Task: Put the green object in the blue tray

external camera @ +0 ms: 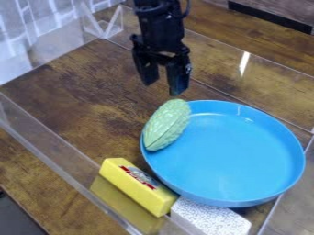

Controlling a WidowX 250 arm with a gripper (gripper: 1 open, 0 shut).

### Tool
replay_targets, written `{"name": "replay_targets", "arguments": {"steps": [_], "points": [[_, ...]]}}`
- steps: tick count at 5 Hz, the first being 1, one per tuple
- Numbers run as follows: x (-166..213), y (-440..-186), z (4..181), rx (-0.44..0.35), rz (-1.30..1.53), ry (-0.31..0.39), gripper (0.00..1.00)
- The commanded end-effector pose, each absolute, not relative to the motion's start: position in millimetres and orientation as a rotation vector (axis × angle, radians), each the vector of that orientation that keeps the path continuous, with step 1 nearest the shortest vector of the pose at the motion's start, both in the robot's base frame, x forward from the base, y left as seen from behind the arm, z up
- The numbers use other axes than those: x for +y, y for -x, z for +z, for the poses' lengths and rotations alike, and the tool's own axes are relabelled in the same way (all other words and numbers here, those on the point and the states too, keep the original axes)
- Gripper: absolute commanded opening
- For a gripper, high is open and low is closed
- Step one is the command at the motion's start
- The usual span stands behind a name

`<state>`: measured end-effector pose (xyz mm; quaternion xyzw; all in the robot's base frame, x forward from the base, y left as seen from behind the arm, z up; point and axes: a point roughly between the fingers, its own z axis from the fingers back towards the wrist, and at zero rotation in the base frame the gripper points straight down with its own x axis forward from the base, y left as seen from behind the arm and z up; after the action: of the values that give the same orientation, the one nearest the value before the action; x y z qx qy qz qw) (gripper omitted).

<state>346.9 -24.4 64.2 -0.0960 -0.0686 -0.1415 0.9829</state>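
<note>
Where the blue tray [240, 151] curves leftmost, green object [167, 125] inside

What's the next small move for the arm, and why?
Probably hold off regrasping and ease the gripper up and back: the green object already lies inside the rim of the blue tray, at its edge nearest the gripper, and the fingers look clear of it.

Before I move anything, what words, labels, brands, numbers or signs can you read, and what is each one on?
There is none I can read.
The yellow rectangular block has small red and dark print on its top face, too blurred to make out.
I see no lettering on the pale green ridged oval or the round bright blue dish.
</note>
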Motion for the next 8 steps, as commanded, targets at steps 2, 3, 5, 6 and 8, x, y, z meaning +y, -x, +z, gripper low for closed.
{"name": "replay_targets", "arguments": {"steps": [2,3,5,6,8], "points": [[-22.4,-353.7,87.2,-0.223,-0.211,0.158,1.0],[-32.0,-357.0,87.3,-0.225,-0.251,0.16,1.0],[-29.4,-364.6,86.2,-0.235,-0.219,0.15,1.0],[-28.7,-366.7,87.1,-0.234,-0.279,0.152,1.0],[-28.8,-368.5,92.5,-0.232,-0.318,0.153,1.0]]}}
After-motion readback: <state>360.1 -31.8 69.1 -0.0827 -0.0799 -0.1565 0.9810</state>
